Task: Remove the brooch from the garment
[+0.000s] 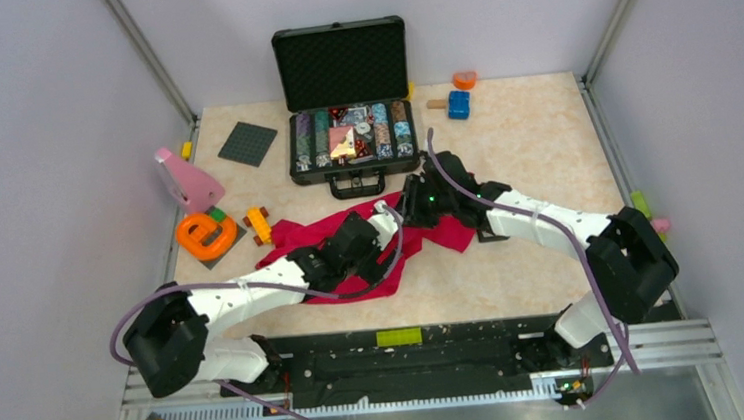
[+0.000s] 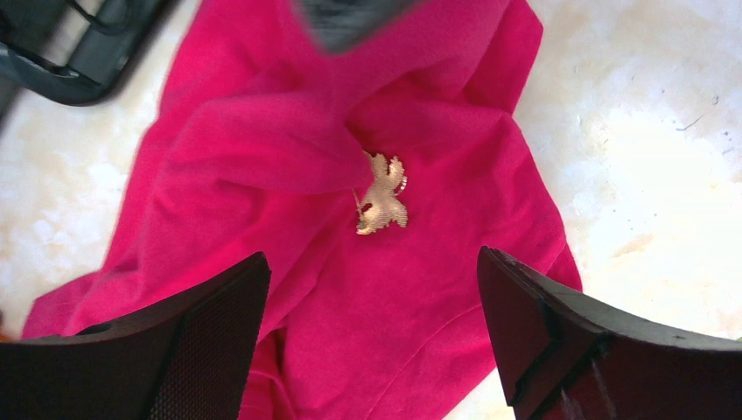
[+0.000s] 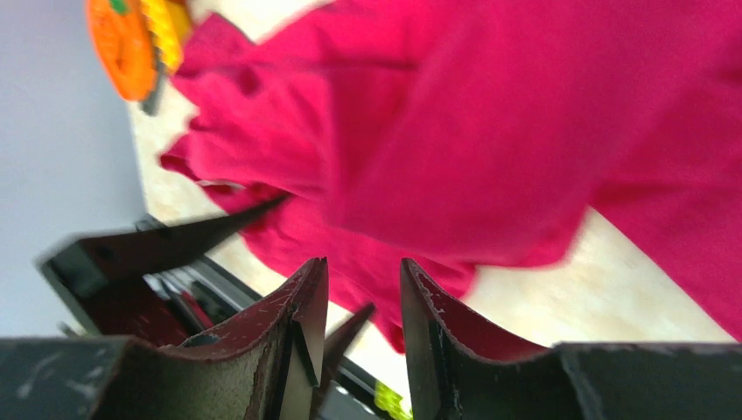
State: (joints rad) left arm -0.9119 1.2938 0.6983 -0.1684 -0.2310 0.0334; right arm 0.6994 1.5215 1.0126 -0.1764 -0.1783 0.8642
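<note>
Jaws wide to pluck it, left gripper [image 2: 372, 262] frames small gold, red-flecked brooch [image 2: 382, 194] on crumpled magenta cloth garment [image 2: 420, 306]; right gripper [image 3: 363, 267] slightly parted, empty.

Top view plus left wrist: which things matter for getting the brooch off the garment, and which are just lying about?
Job: small gold brooch with red specks; crimson cloth garment; left gripper.
Lying about: open black case; orange ring-shaped toy; pink triangular piece; dark grey plate.

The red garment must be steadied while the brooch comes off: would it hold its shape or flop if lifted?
Probably floppy: the garment lies in soft folds and bunches beside the brooch. It likely wrinkles rather than slides whole when pushed. Thin cloth, so probably light.
</note>
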